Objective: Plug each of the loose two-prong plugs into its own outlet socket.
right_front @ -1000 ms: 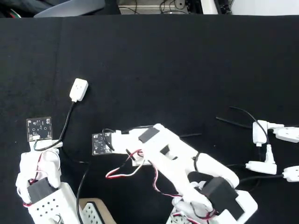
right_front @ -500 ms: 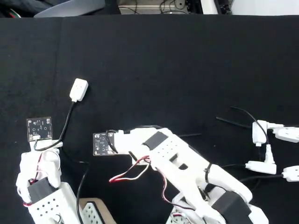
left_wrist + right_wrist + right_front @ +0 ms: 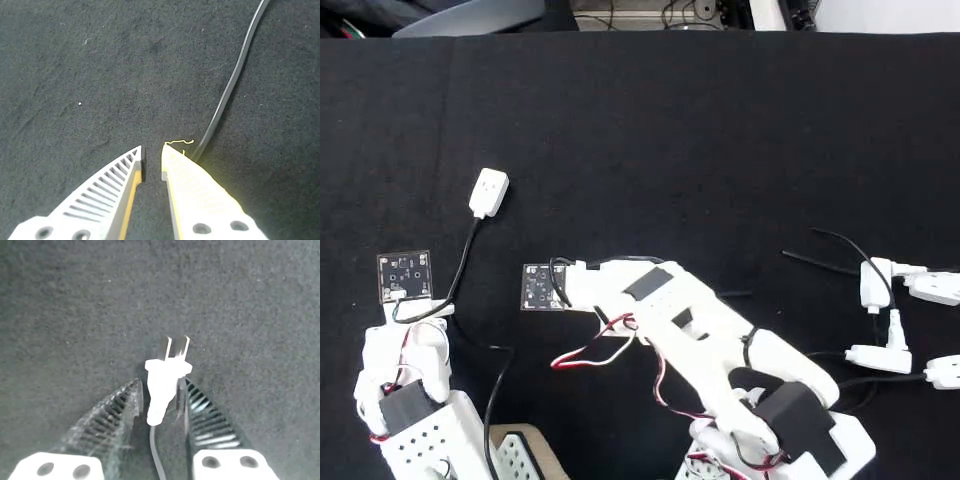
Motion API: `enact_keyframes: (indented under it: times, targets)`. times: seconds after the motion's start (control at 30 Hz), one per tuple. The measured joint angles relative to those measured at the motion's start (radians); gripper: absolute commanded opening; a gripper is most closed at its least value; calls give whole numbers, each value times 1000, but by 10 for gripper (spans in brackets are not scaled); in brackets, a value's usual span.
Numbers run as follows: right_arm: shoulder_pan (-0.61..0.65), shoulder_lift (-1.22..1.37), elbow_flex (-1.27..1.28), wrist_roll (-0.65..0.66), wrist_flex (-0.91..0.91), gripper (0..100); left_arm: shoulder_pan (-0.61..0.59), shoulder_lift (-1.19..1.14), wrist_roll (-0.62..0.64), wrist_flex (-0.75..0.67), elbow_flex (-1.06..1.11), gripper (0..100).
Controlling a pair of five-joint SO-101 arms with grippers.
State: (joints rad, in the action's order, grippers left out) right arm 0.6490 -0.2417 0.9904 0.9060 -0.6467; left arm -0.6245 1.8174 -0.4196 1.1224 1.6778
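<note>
In the right wrist view a white two-prong plug [image 3: 165, 375] sits between the fingers of my right gripper [image 3: 161, 385], which is shut on it. Its prongs point away from the wrist and its dark cord runs back between the fingers. In the high view the right arm [image 3: 670, 310] stretches toward the table's left-middle. A white outlet socket [image 3: 488, 192] lies further off to the left, on a black cable [image 3: 465, 255]. My left gripper [image 3: 151, 157] hangs shut just above the black cloth, holding nothing, beside that black cable [image 3: 227, 95].
At the right edge lies a cluster of white plugs and sockets [image 3: 880, 290] with thin black cords [image 3: 830, 240]. The left arm [image 3: 405, 360] stands at the near left corner. A cardboard piece [image 3: 520, 450] sits at the near edge.
The right arm has carried the plug a little farther from the near edge, toward the white outlet. The left arm has not moved.
</note>
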Motion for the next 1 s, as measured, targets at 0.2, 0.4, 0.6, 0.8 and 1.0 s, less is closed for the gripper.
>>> enact_keyframes:
  times: [0.2,0.4,0.6,0.8,1.0]
  targets:
    - [-2,14,0,0,11,111,0,0,0,0,0,80]
    - [-2,15,0,0,25,112,0,0,0,0,0,80]
    - [-3,75,-40,-15,25,109,-2,0,0,0,0,80]
    - [-18,98,-55,-23,23,103,-2,0,0,0,0,80]
    - [-20,98,-55,-23,23,57,-2,0,0,0,0,80]
